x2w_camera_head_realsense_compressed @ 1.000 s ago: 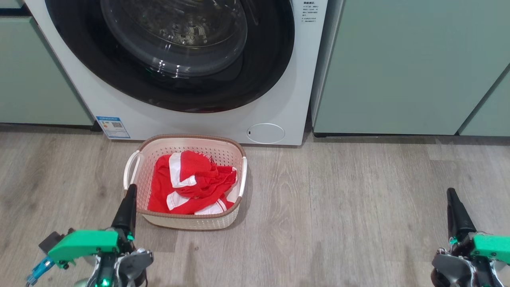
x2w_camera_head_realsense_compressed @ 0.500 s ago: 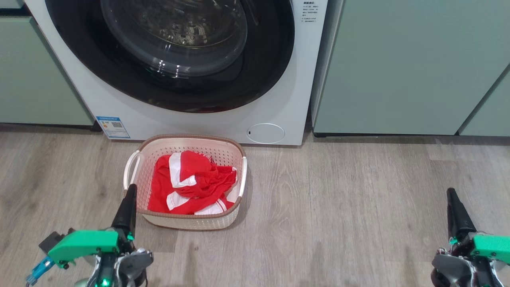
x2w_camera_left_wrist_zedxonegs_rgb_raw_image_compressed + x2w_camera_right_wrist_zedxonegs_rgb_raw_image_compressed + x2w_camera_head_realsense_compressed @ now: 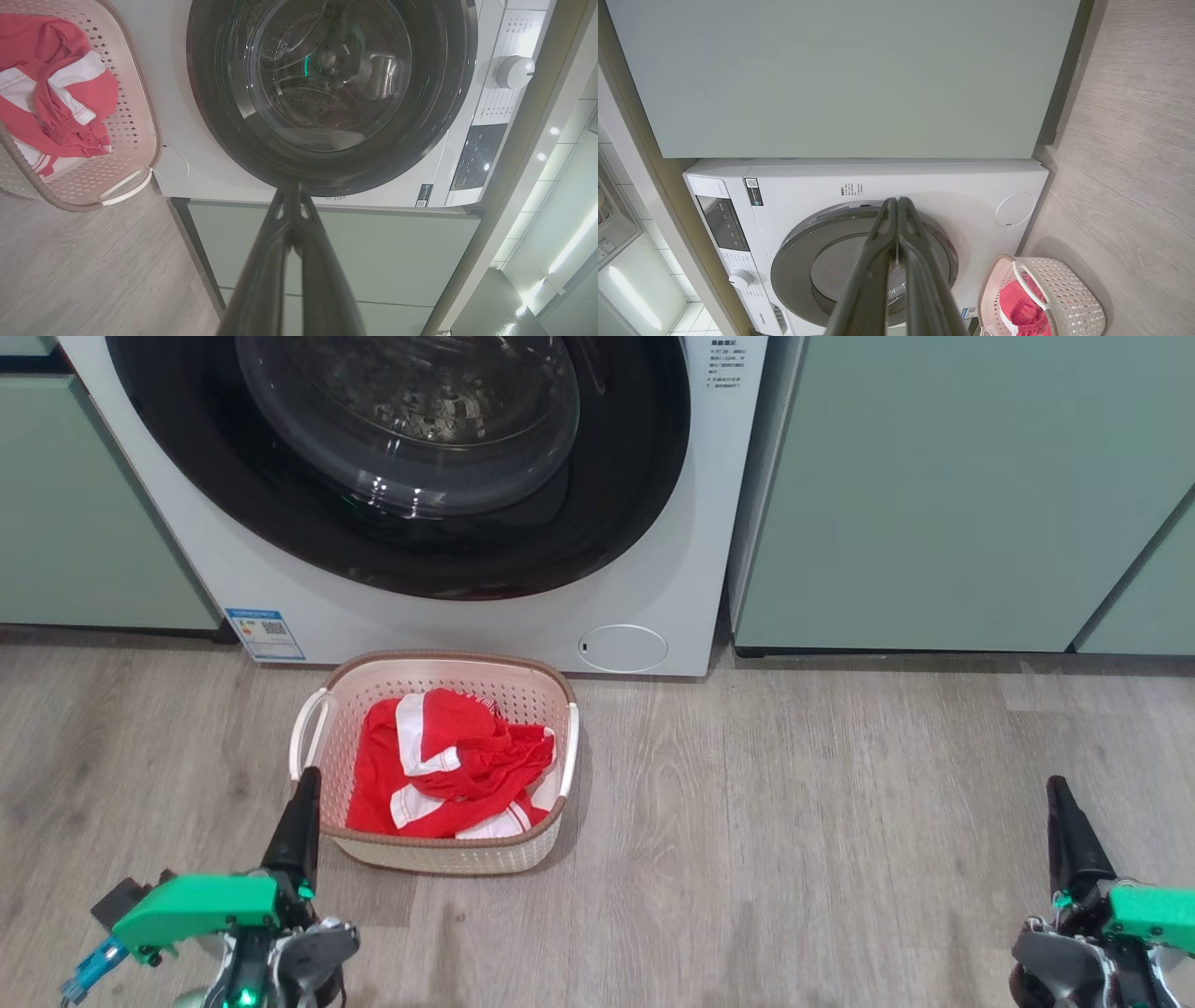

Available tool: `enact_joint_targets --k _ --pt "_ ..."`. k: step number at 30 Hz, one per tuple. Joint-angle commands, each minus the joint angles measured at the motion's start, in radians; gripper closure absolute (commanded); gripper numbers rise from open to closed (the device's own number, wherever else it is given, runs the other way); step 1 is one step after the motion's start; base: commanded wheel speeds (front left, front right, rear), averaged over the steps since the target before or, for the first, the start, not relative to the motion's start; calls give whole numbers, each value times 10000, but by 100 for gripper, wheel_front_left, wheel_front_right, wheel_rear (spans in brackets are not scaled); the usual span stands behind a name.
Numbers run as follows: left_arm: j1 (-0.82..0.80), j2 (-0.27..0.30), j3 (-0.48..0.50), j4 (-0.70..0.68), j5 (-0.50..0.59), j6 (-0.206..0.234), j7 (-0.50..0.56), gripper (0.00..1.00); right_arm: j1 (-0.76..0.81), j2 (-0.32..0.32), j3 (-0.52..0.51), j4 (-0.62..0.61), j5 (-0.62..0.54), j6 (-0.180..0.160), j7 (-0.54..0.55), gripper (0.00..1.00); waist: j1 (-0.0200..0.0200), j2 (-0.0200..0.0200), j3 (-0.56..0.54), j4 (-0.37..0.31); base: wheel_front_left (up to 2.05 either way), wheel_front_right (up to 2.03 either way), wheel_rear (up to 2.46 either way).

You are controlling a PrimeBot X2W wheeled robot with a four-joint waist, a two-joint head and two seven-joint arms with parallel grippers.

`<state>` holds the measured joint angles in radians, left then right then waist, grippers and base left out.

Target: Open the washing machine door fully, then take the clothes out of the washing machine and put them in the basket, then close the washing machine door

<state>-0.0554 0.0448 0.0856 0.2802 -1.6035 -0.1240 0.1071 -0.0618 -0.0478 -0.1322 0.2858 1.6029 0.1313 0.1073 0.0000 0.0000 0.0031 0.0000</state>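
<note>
Grippers: left gripper (image 3: 307,780) and right gripper (image 3: 1056,786) nearest, both pressed together, empty; next, basket (image 3: 439,857) on floor (image 3: 794,821) holding clothes (image 3: 448,756), judged soft, light and limp, best pinched at a raised fold; farthest, washing machine door (image 3: 439,574) lying flush in washing machine (image 3: 691,560), apparently closed.

A home laundry corner: the white washing machine (image 3: 700,523) sits built in between pale green cabinets (image 3: 934,495), on wood-look plank flooring (image 3: 794,849).
</note>
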Motion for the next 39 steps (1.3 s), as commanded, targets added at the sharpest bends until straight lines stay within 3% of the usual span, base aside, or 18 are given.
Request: enact_joint_targets --k 1,39 --pt "-526 54 282 -353 -51 -67 61 100 -461 -24 184 -410 57 -6 60 100 0 0 0 0 0 0 0" --pt "-526 54 281 -353 -52 -67 61 100 -461 -24 185 -410 57 -6 59 100 0 0 0 0 0 0 0"
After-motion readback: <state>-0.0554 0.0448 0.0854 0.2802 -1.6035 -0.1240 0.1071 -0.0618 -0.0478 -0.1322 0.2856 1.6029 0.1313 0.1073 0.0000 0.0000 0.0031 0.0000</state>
